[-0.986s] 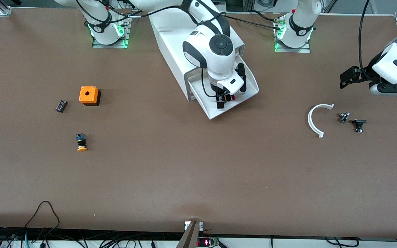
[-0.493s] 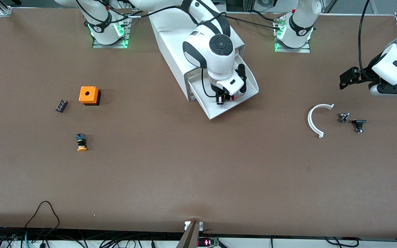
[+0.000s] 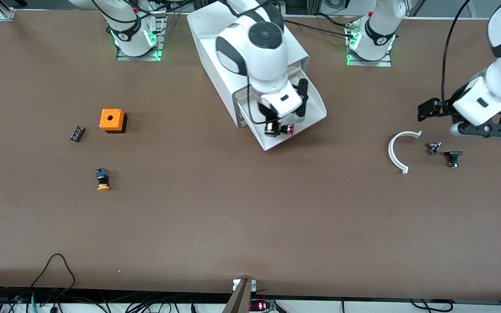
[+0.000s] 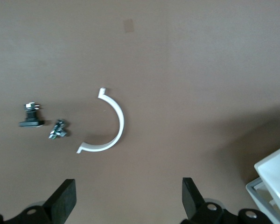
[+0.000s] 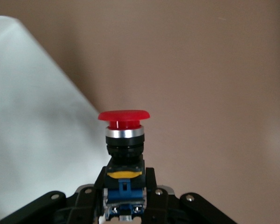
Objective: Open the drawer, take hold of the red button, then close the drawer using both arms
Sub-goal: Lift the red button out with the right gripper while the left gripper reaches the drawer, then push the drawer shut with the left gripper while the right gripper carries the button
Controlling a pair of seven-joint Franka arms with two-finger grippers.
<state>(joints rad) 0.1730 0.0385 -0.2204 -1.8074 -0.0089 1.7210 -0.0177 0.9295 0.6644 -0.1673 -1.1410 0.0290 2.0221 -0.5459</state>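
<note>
1. Drawer [image 3: 309,114] is seen pulled out of the white cabinet [image 3: 215,52], so that its contents can be reached from above.
2. The right gripper [image 3: 276,128] is held over the drawer's front lip, pinched on the button [image 5: 123,135], apparently to lift it clear.
3. The left gripper [image 4: 126,203] is spread over the white curved piece [image 4: 113,126], presumably waiting to push the drawer shut.
4. A red mushroom cap, silvery ring and dark body are shown.
</note>
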